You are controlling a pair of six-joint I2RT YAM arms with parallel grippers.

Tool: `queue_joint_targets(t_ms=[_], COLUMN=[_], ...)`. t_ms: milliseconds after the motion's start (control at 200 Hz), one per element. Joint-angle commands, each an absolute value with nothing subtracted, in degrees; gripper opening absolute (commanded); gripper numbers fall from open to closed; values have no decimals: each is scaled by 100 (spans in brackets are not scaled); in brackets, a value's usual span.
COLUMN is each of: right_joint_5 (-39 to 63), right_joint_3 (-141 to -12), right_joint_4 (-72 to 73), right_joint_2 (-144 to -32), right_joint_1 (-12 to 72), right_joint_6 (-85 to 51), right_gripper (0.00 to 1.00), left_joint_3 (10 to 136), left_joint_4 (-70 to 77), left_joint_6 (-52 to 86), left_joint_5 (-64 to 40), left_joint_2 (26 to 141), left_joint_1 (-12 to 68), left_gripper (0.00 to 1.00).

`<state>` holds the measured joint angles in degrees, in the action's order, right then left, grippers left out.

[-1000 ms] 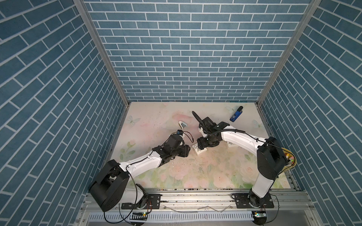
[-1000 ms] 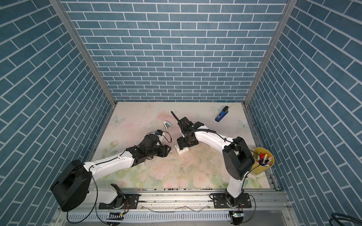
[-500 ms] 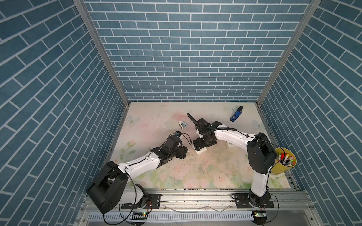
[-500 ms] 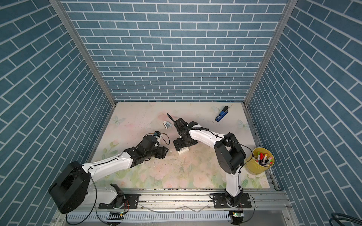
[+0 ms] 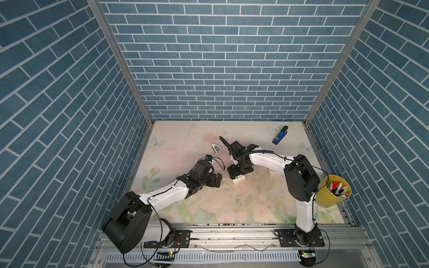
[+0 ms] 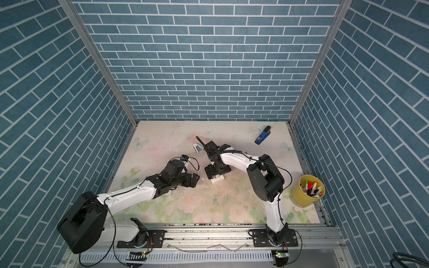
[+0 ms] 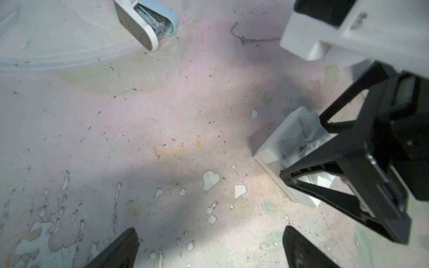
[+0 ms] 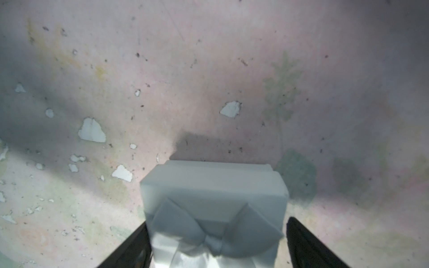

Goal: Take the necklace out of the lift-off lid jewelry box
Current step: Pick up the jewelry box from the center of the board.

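Note:
The white jewelry box with a ribbon bow on its lid stands on the floral table, mid-table in both top views. My right gripper hangs over it, open, its fingers straddling the box with a gap showing on one side. A thin silver necklace lies on the table beyond the box, one end running under the right arm's white part. My left gripper is open and empty over bare table, just left of the box.
A white and pale-blue stapler lies behind the grippers. A blue stapler sits at the back right. A yellow cup of markers stands at the right edge. A small white object lies behind the right arm.
The right arm's elbow has swung left while its gripper stayed over the box. The left arm has barely moved. The box has not shifted.

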<state>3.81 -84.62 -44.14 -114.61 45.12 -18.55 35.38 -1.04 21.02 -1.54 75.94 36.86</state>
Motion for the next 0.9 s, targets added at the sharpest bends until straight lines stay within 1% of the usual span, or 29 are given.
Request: queue_joint_targets(t_ms=[0, 165, 250, 400, 490, 505, 660, 835, 895], right_joint_5=[297, 342, 335, 352, 466, 631, 966, 1228, 1290], right_joint_3=[-8538, -8382, -8271, -8025, -7853, -7830, -7626, -7523, -7523], right_joint_4=[-4562, -4614, -4610, -4597, -4546, -4532, -4496, -4492, -4543], right_joint_2=[-11437, -11318, -11188, -10900, -10727, -10709, -10470, -10279, -10234], right_joint_1=[4535, 4539, 4535, 4505, 4440, 4424, 4260, 4072, 4026], right_joint_6=[-1827, -1844, -1871, -1986, -1995, -1995, -1986, -1969, -1947], right_gripper=[84, 80, 79, 78, 77, 76, 75, 74, 74], left_joint_3=[3543, 3345, 3235, 3268, 3040, 2998, 2719, 2259, 2197], left_joint_4=[-218, -15, 84, 123, 784, 911, 1857, 3012, 3182], left_joint_6=[1974, 2010, 1910, 1199, 958, 938, 949, 724, 507], left_joint_5=[156, 560, 418, 101, -311, -383, -830, -1118, -1201], left_joint_2=[7448, 7189, 7108, 7180, 7174, 7172, 7229, 7272, 7260], left_joint_1=[3652, 3594, 3467, 3432, 3437, 3437, 3451, 3509, 3580], left_gripper=[100, 100, 100, 100, 100, 99, 100, 99, 100])
